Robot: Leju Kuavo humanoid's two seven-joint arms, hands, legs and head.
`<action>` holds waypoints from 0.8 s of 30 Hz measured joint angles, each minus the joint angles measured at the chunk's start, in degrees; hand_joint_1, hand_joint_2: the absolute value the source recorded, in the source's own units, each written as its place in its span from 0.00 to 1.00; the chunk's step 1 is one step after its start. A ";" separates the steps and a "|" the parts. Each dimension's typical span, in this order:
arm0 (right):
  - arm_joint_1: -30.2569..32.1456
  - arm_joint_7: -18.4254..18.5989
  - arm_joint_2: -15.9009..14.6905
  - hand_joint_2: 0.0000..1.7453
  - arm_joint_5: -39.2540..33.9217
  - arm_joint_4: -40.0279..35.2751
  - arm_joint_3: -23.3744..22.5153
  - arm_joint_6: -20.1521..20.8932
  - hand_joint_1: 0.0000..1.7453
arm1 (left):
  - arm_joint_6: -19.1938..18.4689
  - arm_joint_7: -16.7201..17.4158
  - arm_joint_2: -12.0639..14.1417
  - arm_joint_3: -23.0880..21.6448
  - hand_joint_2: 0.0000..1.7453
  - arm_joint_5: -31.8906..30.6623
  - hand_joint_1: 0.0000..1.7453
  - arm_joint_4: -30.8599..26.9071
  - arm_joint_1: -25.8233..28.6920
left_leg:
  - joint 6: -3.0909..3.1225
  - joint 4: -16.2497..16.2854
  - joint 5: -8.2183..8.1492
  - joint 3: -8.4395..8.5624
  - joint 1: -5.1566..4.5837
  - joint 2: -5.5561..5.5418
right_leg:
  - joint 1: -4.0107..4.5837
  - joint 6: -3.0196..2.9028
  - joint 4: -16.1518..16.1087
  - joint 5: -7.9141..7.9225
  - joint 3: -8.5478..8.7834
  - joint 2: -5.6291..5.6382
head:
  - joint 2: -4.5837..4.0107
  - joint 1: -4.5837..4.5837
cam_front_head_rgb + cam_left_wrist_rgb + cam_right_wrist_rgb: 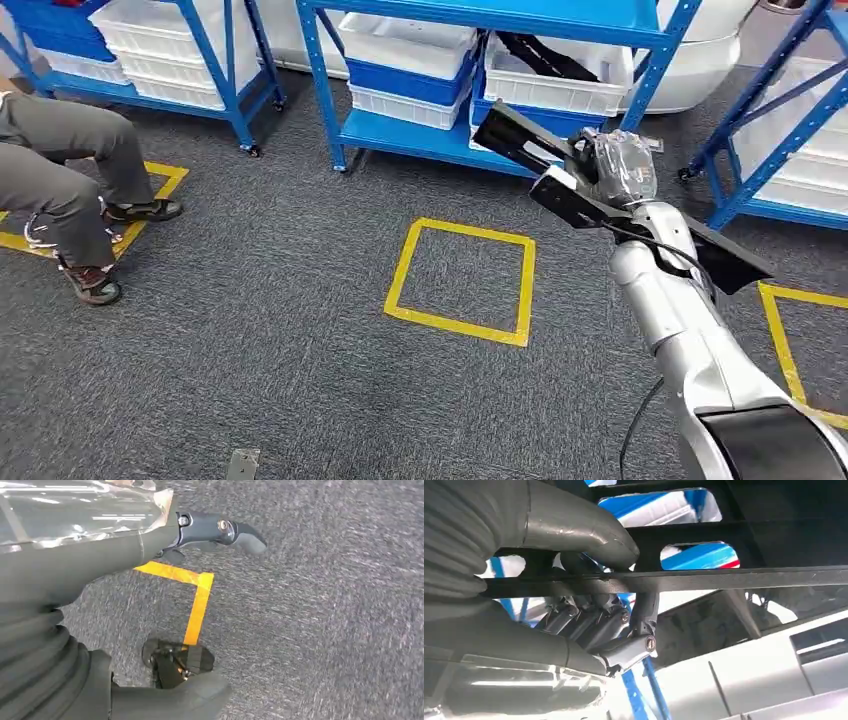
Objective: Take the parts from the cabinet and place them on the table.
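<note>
My right wrist view shows what the head view can't: the fingers [589,622] curled under a black slotted part [704,577], thumb on its other face. From the head view I see grey carpet [280,360], yellow tape squares [462,281] and blue racks [480,15] across the top; the right hand [618,165] grips the part [560,195] mid-right. My left hand [100,555] hangs over carpet, fingers loose, holding nothing
</note>
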 joint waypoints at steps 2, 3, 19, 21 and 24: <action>0.02 -0.02 0.07 1.00 0.07 -0.02 0.00 0.00 0.99 | -0.04 0.04 0.02 0.00 1.00 0.02 0.00 0.02 0.16 | 0.26 -0.20 -0.19 -0.19 -0.55 1.24 | -0.40 0.91 -0.15 0.59 -0.53 1.12 | 0.00 -0.22; 0.03 0.06 -0.09 1.00 0.17 -0.02 -0.04 0.00 0.99 | -0.07 0.07 0.09 0.02 1.00 0.04 0.00 0.02 0.13 | 0.54 -0.43 0.00 -0.29 -0.64 1.86 | -0.32 1.50 -0.42 0.97 -0.86 1.77 | 0.00 -0.19; -0.59 0.61 -0.68 1.00 0.77 0.02 -0.53 0.00 0.99 | -0.85 0.66 -0.20 0.00 1.00 0.02 0.00 0.02 0.18 | 1.45 -0.89 1.36 -1.84 -2.14 12.29 | 0.59 -0.57 -0.93 -0.42 0.92 -6.48 | 0.00 0.20; -0.93 0.77 -0.66 1.00 0.92 0.00 -0.55 0.11 0.99 | -0.85 0.72 -0.11 0.00 1.00 0.02 0.00 0.02 0.18 | 0.51 3.40 -2.26 -3.34 -1.35 6.55 | 0.26 -1.37 -0.92 0.02 0.64 -5.29 | 0.00 -0.02; -0.89 0.76 -0.37 1.00 1.07 0.00 -0.50 0.63 0.99 | -0.85 0.85 -0.11 0.00 1.00 0.09 0.00 0.04 0.54 | -0.22 16.18 -7.86 -8.90 -0.93 4.58 | 0.29 -1.68 -0.84 0.35 0.06 -2.98 | 0.00 0.05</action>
